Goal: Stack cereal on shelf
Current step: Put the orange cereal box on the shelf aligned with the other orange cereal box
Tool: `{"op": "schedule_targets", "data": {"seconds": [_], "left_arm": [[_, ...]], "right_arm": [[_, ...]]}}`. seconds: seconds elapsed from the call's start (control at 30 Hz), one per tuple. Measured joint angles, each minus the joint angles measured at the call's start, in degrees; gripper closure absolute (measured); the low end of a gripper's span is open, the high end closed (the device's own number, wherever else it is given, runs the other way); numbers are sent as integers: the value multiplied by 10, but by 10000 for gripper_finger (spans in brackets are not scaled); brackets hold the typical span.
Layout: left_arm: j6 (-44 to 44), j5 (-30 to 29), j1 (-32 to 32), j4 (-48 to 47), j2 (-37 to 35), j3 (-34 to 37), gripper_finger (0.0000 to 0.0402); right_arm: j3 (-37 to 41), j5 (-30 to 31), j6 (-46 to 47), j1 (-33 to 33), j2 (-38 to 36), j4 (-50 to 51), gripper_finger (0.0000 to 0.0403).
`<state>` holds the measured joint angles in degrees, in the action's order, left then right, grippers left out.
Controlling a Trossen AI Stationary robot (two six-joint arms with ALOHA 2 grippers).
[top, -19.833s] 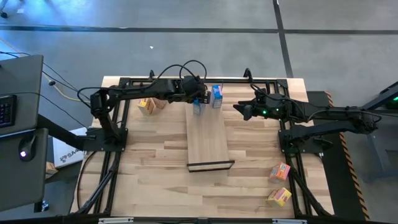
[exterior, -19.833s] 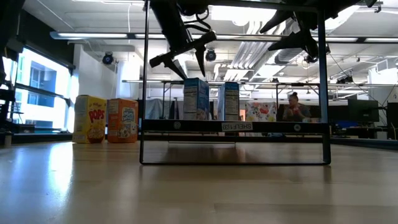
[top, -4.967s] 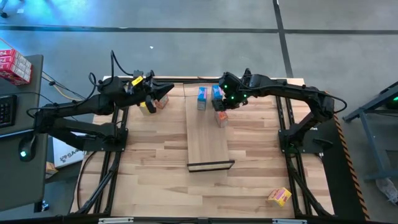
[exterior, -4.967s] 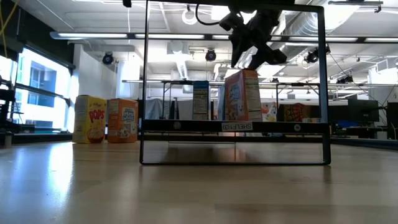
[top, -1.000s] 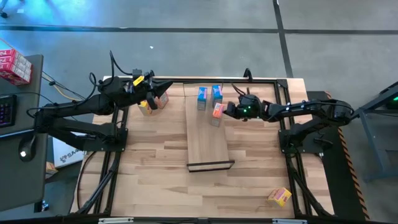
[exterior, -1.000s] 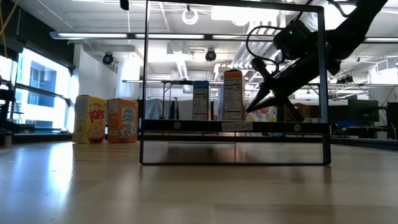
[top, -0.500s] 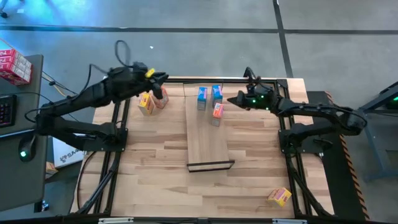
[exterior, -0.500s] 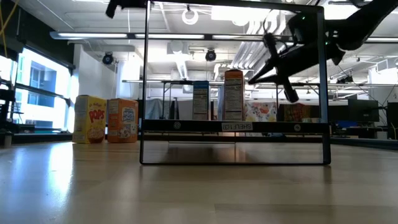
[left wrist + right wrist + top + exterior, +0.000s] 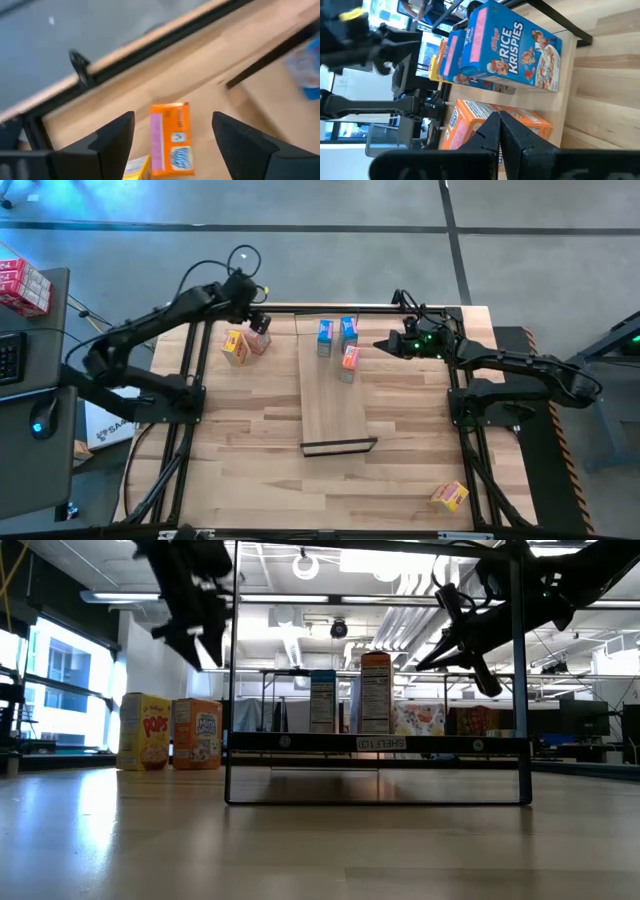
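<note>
The butcher-block table [image 9: 250, 460] carries the shelf [image 9: 332, 405] down its middle, a long pale board running near to far. At the shelf's far end stand three cereal boxes: two blue boxes [image 9: 325, 338] side by side, and an orange-pink box [image 9: 349, 361] just in front of them on the right. The left gripper [image 9: 256, 320] hangs above the far left of the table, fingers spread wide, right over the second orange-pink box [image 9: 171, 139] and the yellow box [image 9: 234, 347] standing beside it. The right gripper [image 9: 382, 344] is off the shelf's right edge, empty, fingers pressed together. A lone yellow box [image 9: 449, 496] lies at the near right corner.
</note>
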<state>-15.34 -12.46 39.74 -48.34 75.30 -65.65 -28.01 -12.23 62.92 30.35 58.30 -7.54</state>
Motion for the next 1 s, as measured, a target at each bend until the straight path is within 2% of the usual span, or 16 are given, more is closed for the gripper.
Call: {"op": "schedule_targets", "data": {"seconds": [0.2,0.67,1.0], "left_arm": [[-2,76,39,16,62,0,138],[5,67,43,-3,83,4,138],[0,78,42,-11,129,4,138]], "right_arm": [[0,0,0,0,0,1,403],[0,1,-4,0,1,22,403],[0,1,-4,0,1,22,403]]}}
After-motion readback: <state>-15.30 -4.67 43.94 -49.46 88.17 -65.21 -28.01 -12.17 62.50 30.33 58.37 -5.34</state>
